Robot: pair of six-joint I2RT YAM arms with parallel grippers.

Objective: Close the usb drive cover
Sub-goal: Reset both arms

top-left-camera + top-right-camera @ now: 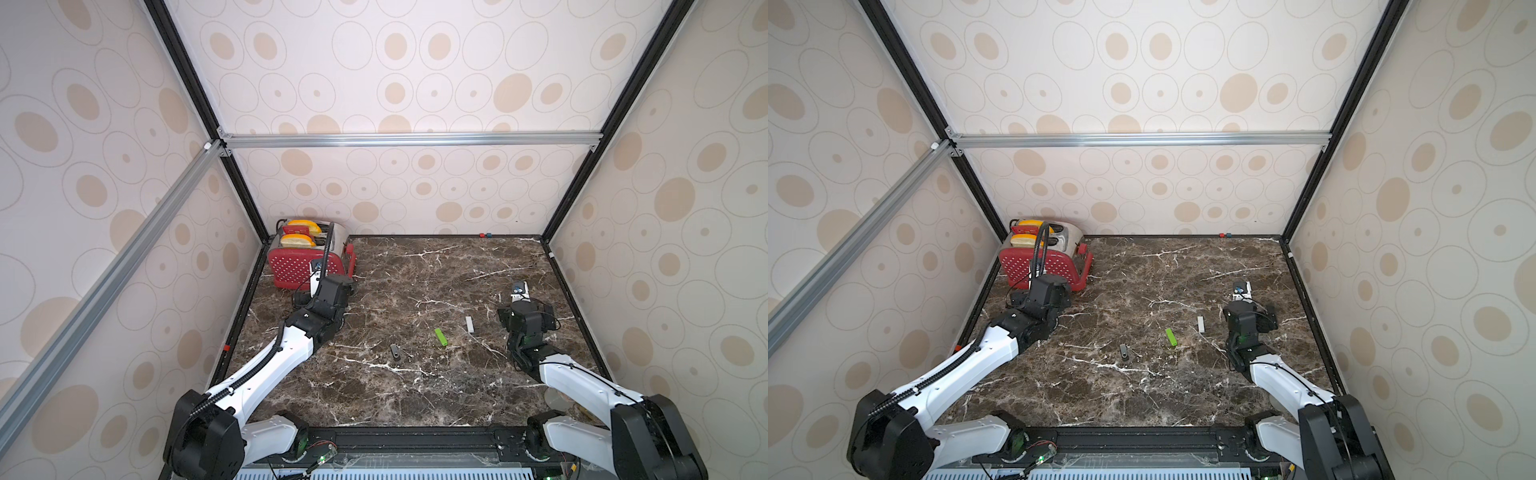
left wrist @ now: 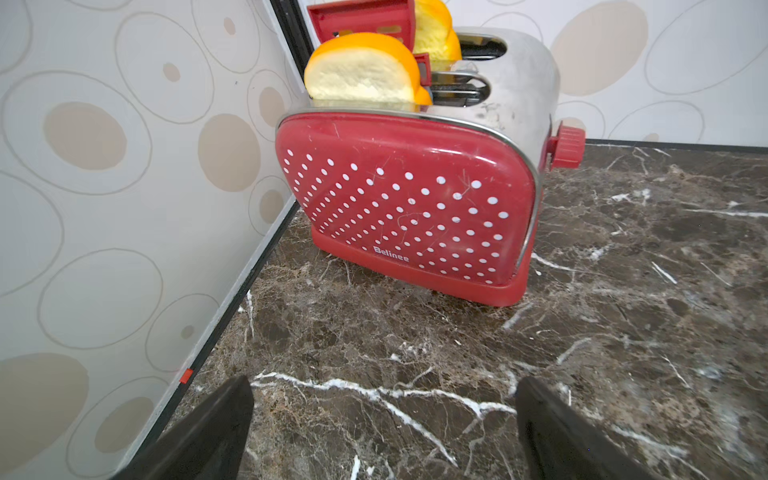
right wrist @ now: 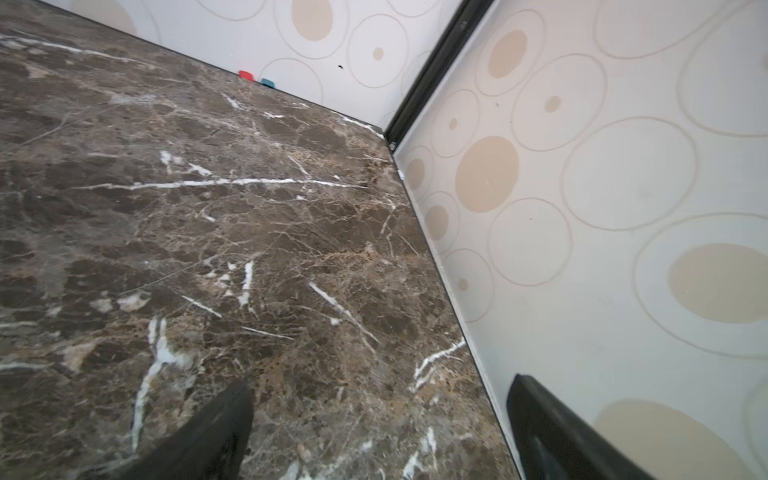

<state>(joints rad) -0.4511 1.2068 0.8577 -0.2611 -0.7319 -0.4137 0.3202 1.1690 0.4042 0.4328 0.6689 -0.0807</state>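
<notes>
Three small stick-shaped drives lie on the marble table (image 1: 415, 282) in both top views: a black one (image 1: 395, 352) (image 1: 1124, 351), a green one (image 1: 441, 337) (image 1: 1171, 337) and a white one (image 1: 469, 324) (image 1: 1201, 323). I cannot tell which has an open cover. My left gripper (image 1: 326, 291) (image 2: 384, 419) hovers open in front of the toaster, far left of the drives. My right gripper (image 1: 525, 309) (image 3: 382, 415) hangs open just right of the white drive, facing the back right corner. Nothing sits between either pair of fingers. Neither wrist view shows the drives.
A red dotted toaster (image 1: 307, 257) (image 2: 407, 208) with two bread slices (image 2: 361, 75) stands in the back left corner. Small red and blue tabs (image 1: 485, 235) (image 3: 256, 79) sit at the back wall. Patterned walls close in the table on three sides.
</notes>
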